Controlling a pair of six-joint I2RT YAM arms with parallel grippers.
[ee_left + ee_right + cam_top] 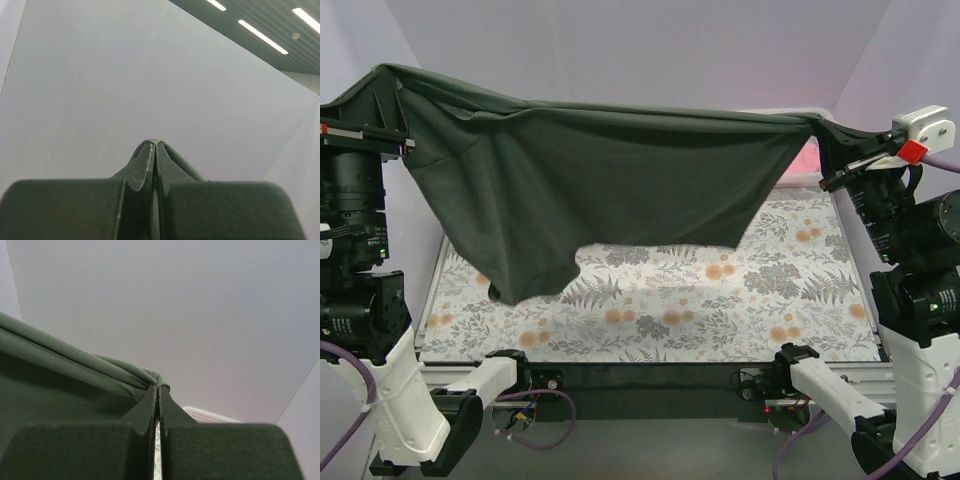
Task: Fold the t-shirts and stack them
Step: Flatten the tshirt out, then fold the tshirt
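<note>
The dark charcoal t-shirt [610, 170] hangs stretched wide in the air between my two grippers, its lower edge above the table. My left gripper [382, 72] is shut on its upper left edge; in the left wrist view [156, 144] cloth [187, 162] wraps over the closed fingertips. My right gripper [825, 128] is shut on its upper right edge; the right wrist view [159, 382] shows bunched green-grey cloth [75, 365] running left from the pinch. A patch of pink [807, 158] shows behind the shirt at the back right.
The table has a floral patterned cover [720, 300]. A white mesh basket [207, 415] stands at the back right; its rim shows in the top view [805, 180]. White walls enclose the table on three sides.
</note>
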